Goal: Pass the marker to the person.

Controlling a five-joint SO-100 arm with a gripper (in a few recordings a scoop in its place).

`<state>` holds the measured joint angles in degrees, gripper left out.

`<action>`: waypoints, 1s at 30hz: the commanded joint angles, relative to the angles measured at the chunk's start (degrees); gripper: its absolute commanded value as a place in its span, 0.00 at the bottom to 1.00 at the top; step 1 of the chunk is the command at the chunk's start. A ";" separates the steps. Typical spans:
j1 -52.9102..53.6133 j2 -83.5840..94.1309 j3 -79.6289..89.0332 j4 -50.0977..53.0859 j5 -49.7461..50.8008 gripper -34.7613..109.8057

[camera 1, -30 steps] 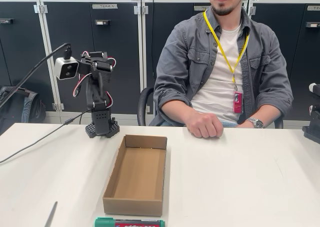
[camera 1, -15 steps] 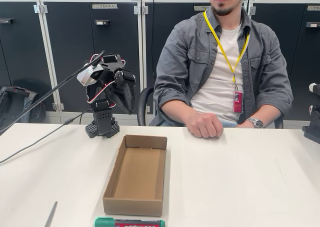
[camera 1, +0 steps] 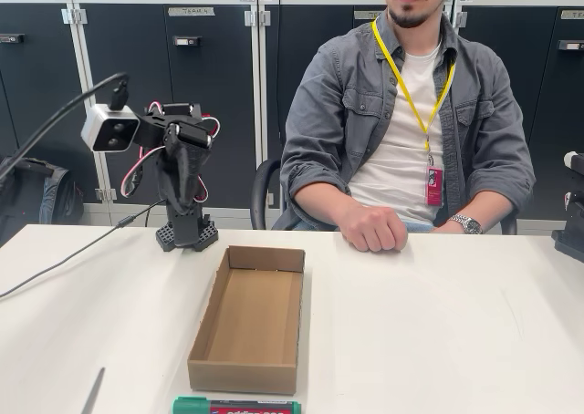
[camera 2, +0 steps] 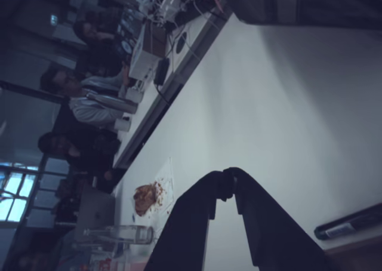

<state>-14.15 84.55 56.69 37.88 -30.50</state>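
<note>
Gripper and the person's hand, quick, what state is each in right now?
Gripper: fingers shut, tips touching, holding nothing.
Person's hand: closed in a loose fist, resting on the table, holding nothing visible.
The marker lies untouched at the table's near edge.

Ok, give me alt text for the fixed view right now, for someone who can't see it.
The black robot arm stands folded at the far left of a white table, far from the green marker lying at the near edge in front of an open cardboard box. The person sits behind the table, a fist resting on it.
</note>
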 commanded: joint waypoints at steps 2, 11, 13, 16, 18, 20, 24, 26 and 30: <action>2.90 -4.39 -7.65 -2.46 1.32 0.21; 5.45 -15.82 -16.08 7.82 3.52 0.21; 5.45 -17.40 -17.23 11.78 4.39 0.21; 5.01 -19.25 -18.19 17.40 5.45 0.21; 4.83 -20.65 -19.07 21.01 5.71 0.21; 4.75 -21.88 -19.60 23.29 5.63 0.21; 5.01 -24.26 -19.95 24.70 4.31 0.21; 5.10 -24.96 -19.86 24.96 3.43 0.21; 3.96 -25.58 -19.07 28.83 -0.97 0.21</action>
<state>-9.32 58.01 39.81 65.04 -28.74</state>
